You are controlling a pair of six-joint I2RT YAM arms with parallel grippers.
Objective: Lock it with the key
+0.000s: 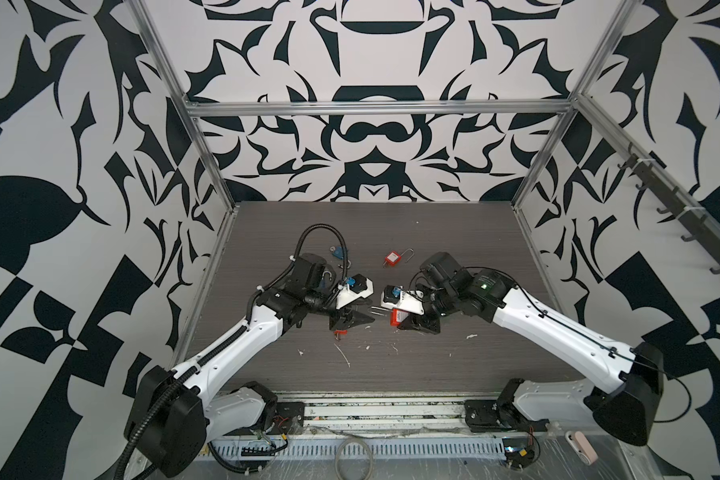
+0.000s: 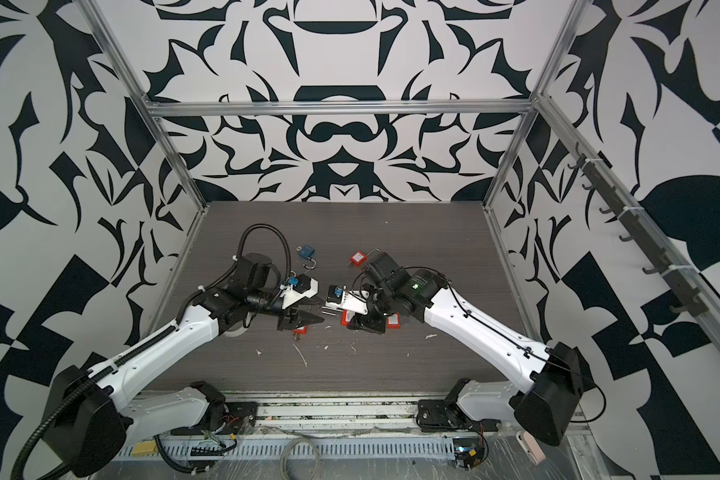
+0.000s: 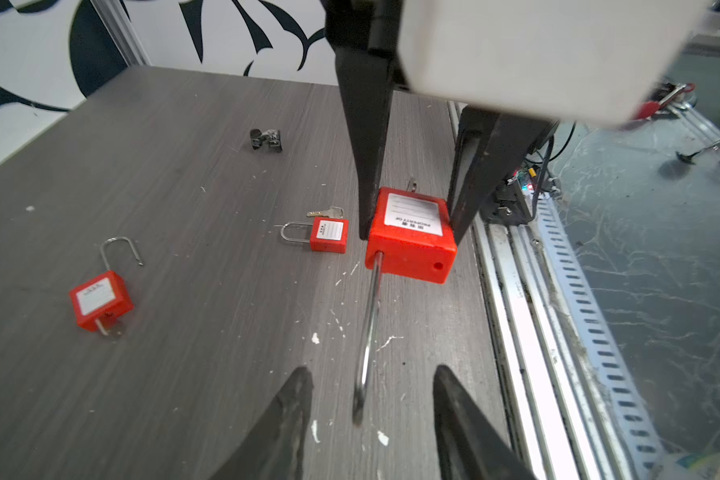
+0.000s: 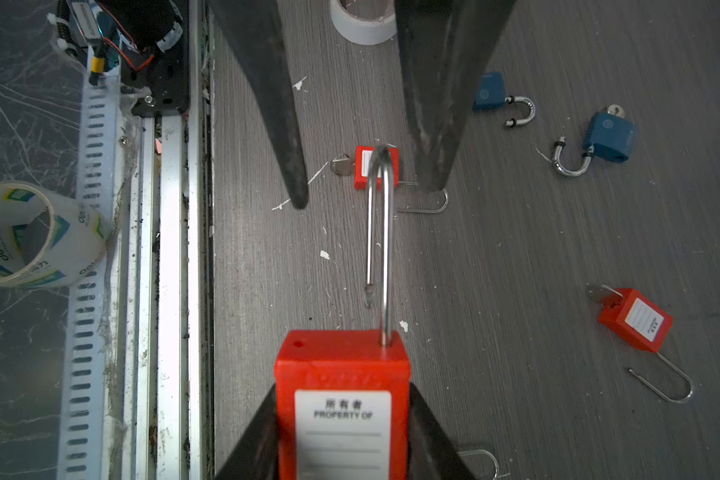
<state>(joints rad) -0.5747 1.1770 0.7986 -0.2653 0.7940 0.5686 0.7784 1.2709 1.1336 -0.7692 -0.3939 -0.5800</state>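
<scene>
In a top view, right gripper (image 1: 400,322) clamped on red padlock (image 1: 397,317), shackle (image 1: 377,309) pointing at left gripper (image 1: 368,319), left wrist view, 2 left fingers (image 3: 296,415) spread open either side of shackle tip, not touching, right wrist view, padlock body between right fingers (image 4: 254,436), shackle unlatched

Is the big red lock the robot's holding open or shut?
Open. The red lock's silver loop has one end out of the body, and the hole for it is empty.
</scene>
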